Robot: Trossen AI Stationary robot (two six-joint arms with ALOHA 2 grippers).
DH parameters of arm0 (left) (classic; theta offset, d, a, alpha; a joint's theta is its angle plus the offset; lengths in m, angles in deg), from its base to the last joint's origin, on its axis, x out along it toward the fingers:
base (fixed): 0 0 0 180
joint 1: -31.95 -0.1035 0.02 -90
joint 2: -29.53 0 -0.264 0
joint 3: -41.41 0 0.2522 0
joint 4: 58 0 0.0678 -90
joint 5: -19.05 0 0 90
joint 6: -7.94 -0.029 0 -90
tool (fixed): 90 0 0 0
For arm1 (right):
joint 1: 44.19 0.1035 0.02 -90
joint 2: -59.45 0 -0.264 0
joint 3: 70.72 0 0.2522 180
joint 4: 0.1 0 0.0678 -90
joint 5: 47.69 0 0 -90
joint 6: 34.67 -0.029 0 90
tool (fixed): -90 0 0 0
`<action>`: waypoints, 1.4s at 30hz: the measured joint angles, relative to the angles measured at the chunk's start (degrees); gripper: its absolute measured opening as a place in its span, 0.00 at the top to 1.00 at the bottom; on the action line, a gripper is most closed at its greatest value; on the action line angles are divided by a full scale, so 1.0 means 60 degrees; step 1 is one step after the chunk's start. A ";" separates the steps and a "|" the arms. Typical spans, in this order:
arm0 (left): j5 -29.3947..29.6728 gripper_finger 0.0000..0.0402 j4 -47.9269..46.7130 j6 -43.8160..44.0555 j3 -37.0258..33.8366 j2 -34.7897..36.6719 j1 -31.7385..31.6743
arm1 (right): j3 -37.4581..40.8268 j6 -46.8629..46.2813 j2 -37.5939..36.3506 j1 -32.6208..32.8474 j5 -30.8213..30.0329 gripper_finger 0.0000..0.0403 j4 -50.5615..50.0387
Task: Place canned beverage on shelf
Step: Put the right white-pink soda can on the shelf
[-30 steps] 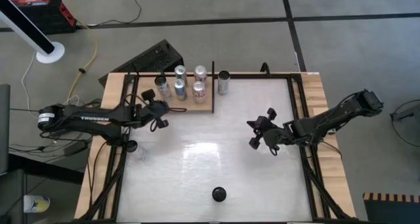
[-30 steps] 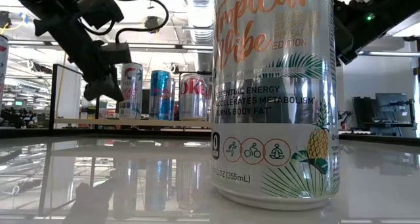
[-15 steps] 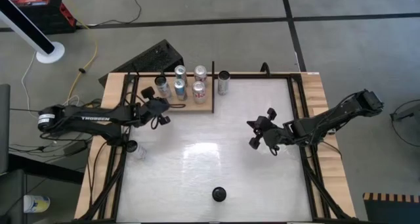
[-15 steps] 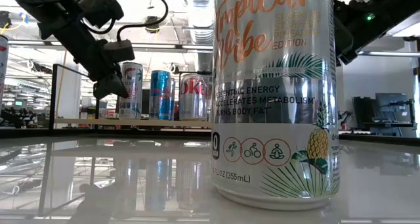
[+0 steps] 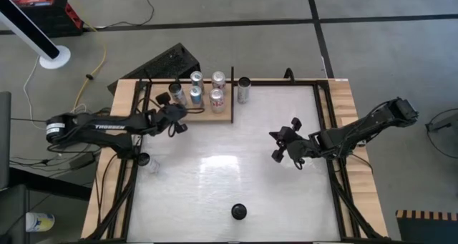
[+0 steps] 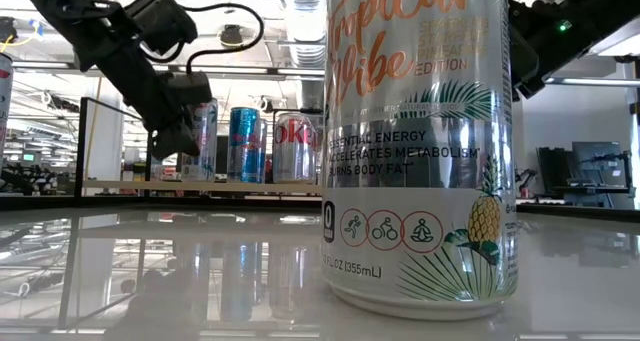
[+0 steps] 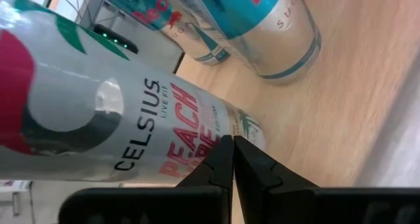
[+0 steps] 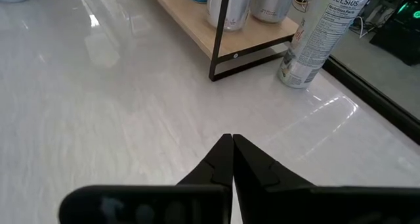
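The wooden shelf (image 5: 207, 116) stands at the table's far left and holds several cans (image 5: 206, 88). A Celsius can (image 5: 244, 90) stands on the white table just right of the shelf and shows in the right wrist view (image 8: 318, 33). A tall Tropical Vibe can (image 5: 239, 212) stands at the near edge and fills the low view (image 6: 420, 141). My left gripper (image 5: 176, 117) is shut, at the shelf's near left, close to a Celsius Peach can (image 7: 131, 132) on the shelf. My right gripper (image 5: 279, 145) is shut and empty above the table's right middle. My left gripper's shut fingertips (image 7: 231, 145) point at the lower part of the Celsius Peach can (image 7: 246, 127), which stands upright on the shelf board. I cannot tell whether they touch it.
The shelf's thin black frame (image 8: 220, 37) rises at its right near corner. Black rails (image 5: 325, 122) run along the table's sides. A black box (image 5: 168, 64) lies on the floor beyond the far edge. The white tabletop (image 5: 215, 165) between the arms is bare.
My left gripper has moved toward the far edge and a little right, up to the shelf and the left-hand can on it. It has stayed shut.
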 joint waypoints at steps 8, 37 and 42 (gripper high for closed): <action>0.0040 1.00 0.0495 -0.0062 0.0000 -0.0578 -0.0247 | 0.0000 0.0000 0.0000 -0.0002 0.0005 0.92 0.0000; -0.0712 1.00 0.1498 -0.0356 0.0001 -0.0713 -0.2202 | 0.0000 0.0000 0.0000 -0.0004 0.0016 0.92 0.0003; -0.0864 1.00 0.1716 -0.0353 0.0004 -0.0713 -0.2455 | 0.0000 0.0000 0.0000 -0.0004 0.0016 0.92 0.0000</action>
